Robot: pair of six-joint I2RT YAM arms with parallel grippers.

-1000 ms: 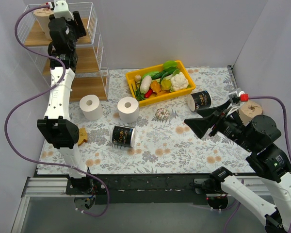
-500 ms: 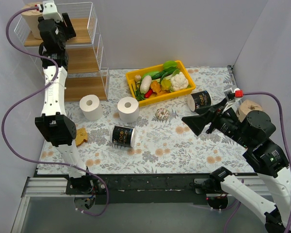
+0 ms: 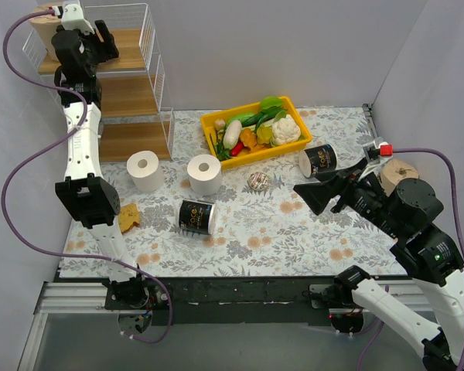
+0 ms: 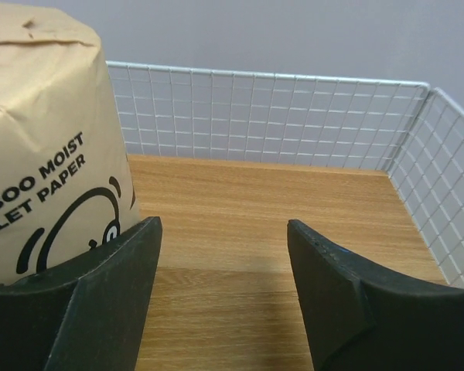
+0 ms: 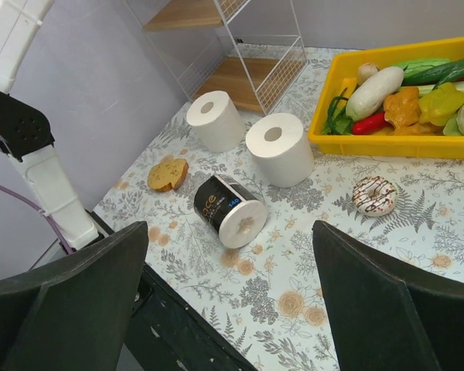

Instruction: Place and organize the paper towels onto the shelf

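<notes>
Left fingers (image 4: pixel 100 301) abt half open, up on the shelf's (image 3: pixel 131 93) top board, nothing btwn them but bare wood. Tan roll (image 4: pixel 46 147) stands upright on that board, just outside the finger on the left of the wrist view; can't tell if touching, not gripped. Wire mesh behind & to the right.

Right fingers (image 5: pixel 69 301) spread wide, holding nothing, hanging over the table (image 3: pixel 294 232), right side. On the table: white roll (image 3: pixel 145 170) upright near the shelf foot, second white roll (image 3: pixel 204 175) beside it, black roll (image 3: pixel 195 216) on its side just in front. Other black roll (image 3: pixel 319 161) by the yellow bin (image 3: pixel 255 152). Other tan roll (image 3: pixel 398 176) at far right, partly behind the right arm.
</notes>
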